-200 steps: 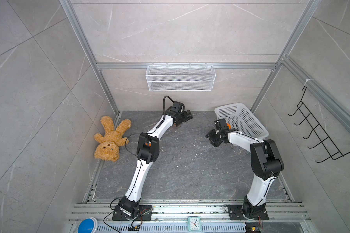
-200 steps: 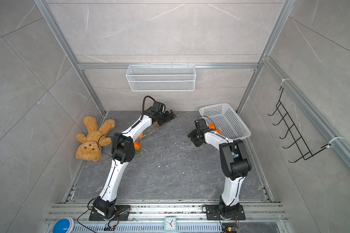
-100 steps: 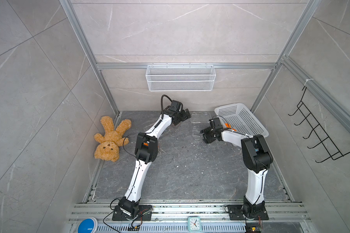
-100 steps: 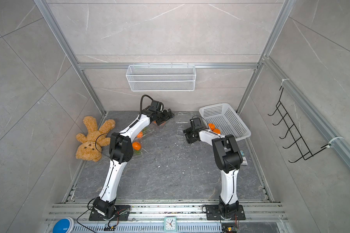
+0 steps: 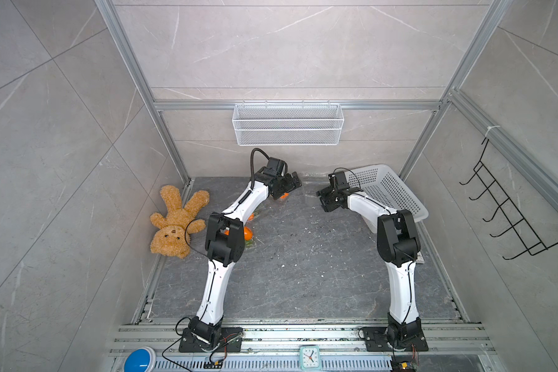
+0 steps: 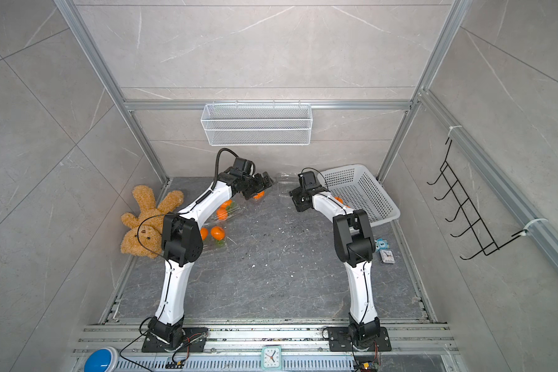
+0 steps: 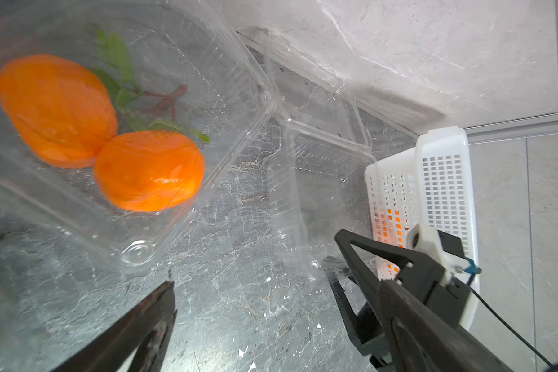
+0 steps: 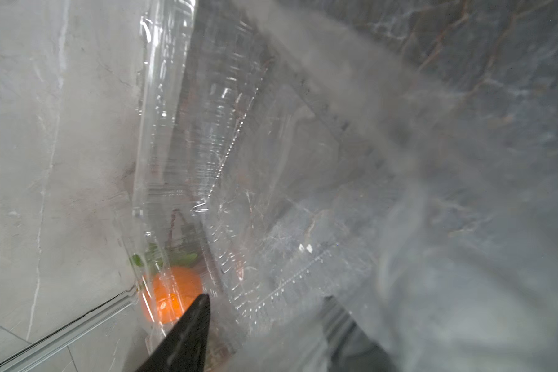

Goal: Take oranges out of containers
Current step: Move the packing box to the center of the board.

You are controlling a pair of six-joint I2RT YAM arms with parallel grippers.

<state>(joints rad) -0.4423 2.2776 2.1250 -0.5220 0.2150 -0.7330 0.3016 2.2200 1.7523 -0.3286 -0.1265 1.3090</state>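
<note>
Clear container by spread left claw — arm stretched rearward.

**Object counts.** Seven oranges are counted in a top view, two of them inside the single white perforated basket. Two clear containers are distinguished in the left wrist view; their full number cannot be fixed from the top views, where the plastic is barely resolved. One teddy bear, one wire mesh basket, one black hook rack, one blue button, one clock and two robot arms are shown in both top views.
</note>
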